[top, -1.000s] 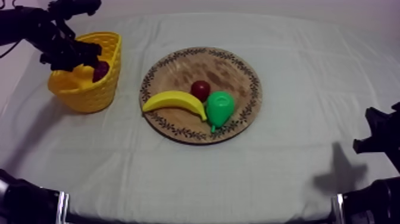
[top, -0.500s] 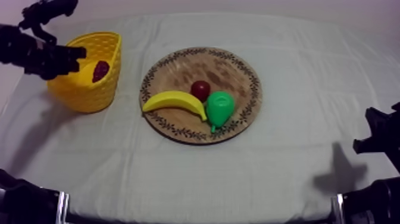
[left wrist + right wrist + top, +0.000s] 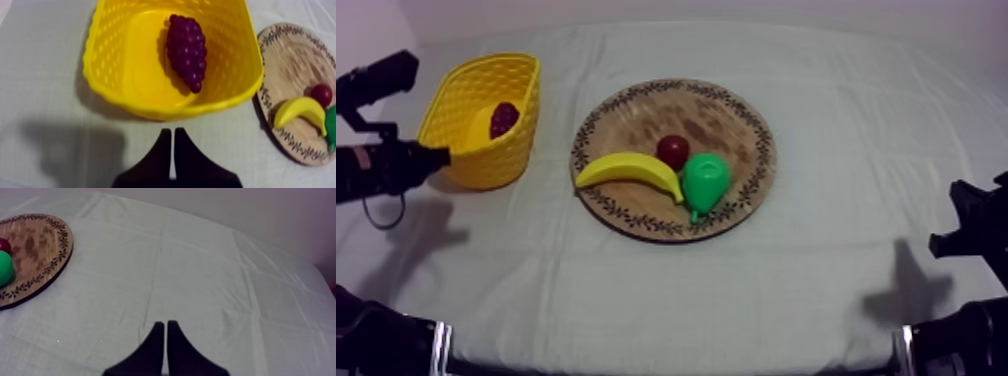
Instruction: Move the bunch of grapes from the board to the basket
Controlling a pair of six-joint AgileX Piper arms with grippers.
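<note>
Everywhere, creased grey-white cloth (image 3: 836, 150) spreads under board (image 3: 636, 115) and basket (image 3: 486, 165).

Your left gripper (image 3: 172, 131): fingers (image 3: 159, 156) pressed together as a narrow wedge, holding nothing. Your right gripper (image 3: 163, 323): likewise, low at your right side.

Seemingly a robot lab bench: cloth-covered table (image 3: 816, 270), bare wall (image 3: 260, 213) far beyond the right fingers (image 3: 152, 350), wooden board (image 3: 35, 243) of toy fruit (image 3: 704, 180) ahead-left of them.
</note>
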